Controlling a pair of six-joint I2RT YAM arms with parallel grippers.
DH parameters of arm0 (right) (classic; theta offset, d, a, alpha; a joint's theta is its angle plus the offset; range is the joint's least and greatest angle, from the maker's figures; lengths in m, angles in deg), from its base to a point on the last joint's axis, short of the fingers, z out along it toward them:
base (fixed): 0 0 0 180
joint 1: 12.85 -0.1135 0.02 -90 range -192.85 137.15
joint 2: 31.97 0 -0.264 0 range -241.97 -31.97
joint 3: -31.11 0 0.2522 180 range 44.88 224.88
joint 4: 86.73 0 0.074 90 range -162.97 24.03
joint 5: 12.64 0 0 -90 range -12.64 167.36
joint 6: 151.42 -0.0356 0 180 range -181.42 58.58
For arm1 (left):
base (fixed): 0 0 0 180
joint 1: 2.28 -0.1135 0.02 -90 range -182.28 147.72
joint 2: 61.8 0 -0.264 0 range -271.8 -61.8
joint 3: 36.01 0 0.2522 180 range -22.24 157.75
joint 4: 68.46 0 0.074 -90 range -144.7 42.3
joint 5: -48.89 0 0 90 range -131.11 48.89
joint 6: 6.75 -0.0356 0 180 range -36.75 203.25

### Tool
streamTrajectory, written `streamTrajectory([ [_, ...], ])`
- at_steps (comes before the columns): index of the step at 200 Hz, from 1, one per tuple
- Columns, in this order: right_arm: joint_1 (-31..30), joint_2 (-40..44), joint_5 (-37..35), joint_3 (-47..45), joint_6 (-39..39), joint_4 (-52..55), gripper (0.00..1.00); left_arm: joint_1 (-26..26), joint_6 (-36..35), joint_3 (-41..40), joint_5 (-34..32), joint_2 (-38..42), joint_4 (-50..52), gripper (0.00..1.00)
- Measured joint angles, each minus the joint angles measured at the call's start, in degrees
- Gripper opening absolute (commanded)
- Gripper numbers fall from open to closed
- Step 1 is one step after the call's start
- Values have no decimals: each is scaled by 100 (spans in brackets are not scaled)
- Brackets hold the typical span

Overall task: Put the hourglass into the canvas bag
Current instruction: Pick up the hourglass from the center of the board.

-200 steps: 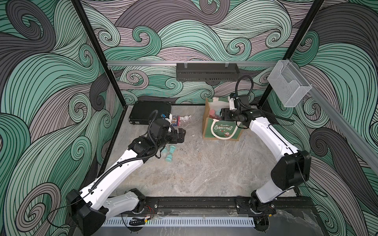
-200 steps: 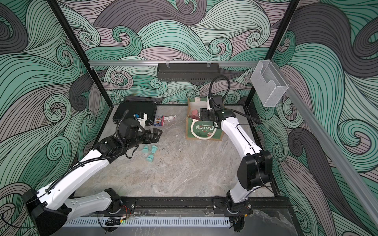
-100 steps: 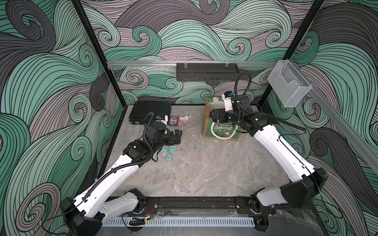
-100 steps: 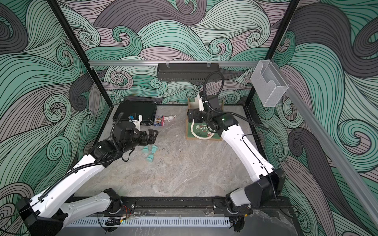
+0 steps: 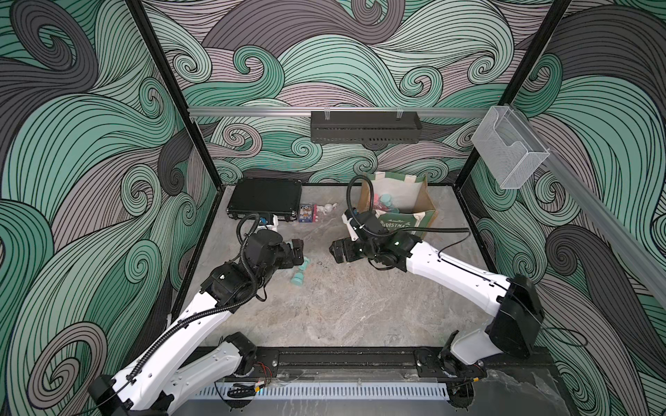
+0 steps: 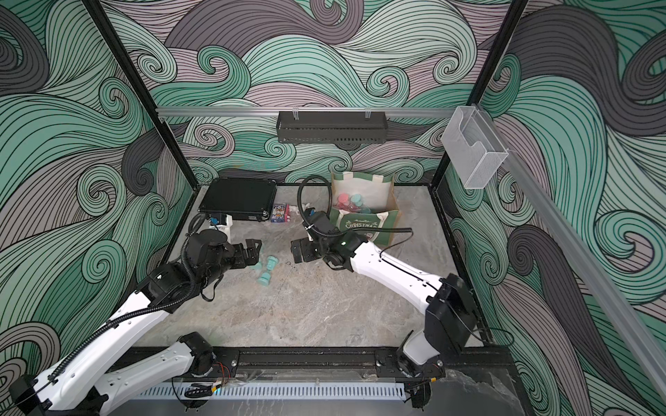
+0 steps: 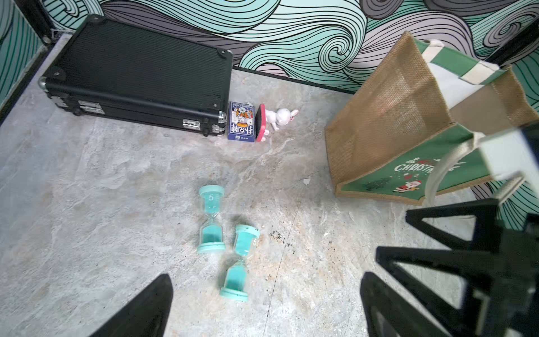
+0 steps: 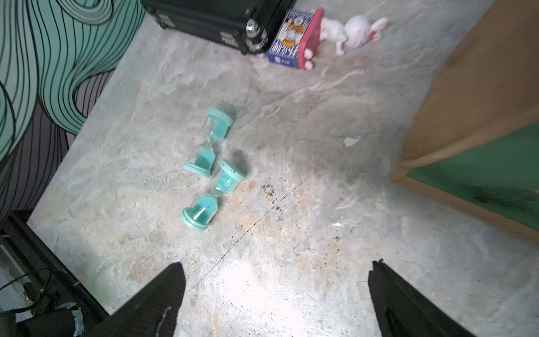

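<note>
— Back left of the table (image 5: 335, 309)?
— Hard case (image 5: 266, 196), flat along the back wall; card box (image 5: 306, 213) just right of it, then rabbit figurine (image 5: 328, 208).
— Back right?
— Canvas bag (image 5: 425, 201), upright; holds bagged hourglasses (image 5: 385, 201).
— Middle?
— Left of centre, in front of the card box, lying down: left hourglass (image 7: 211, 220) just beside right hourglass (image 7: 239, 262), well apart from the bag.

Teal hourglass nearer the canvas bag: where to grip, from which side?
Take the hourglass at its narrow waist, from straight above, jaws across its length. It lies flat; the wider end caps keep it from sliding out, and the second hourglass crowds one cap.
</note>
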Motion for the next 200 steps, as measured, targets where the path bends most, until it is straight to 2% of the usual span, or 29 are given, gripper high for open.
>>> streamTrajectory([
  [68, -625, -1364, 157, 105, -450, -879, 100, 0, 203, -221, -247, 592, 328, 99],
  [103, -839, -2072, 96, 745, -452, -920, 100, 0, 234, -254, -297, 721, 461, 98],
  [200, -1150, -3143, -365, 1683, -208, -581, 100, 0, 282, -367, -417, 890, 619, 99],
])
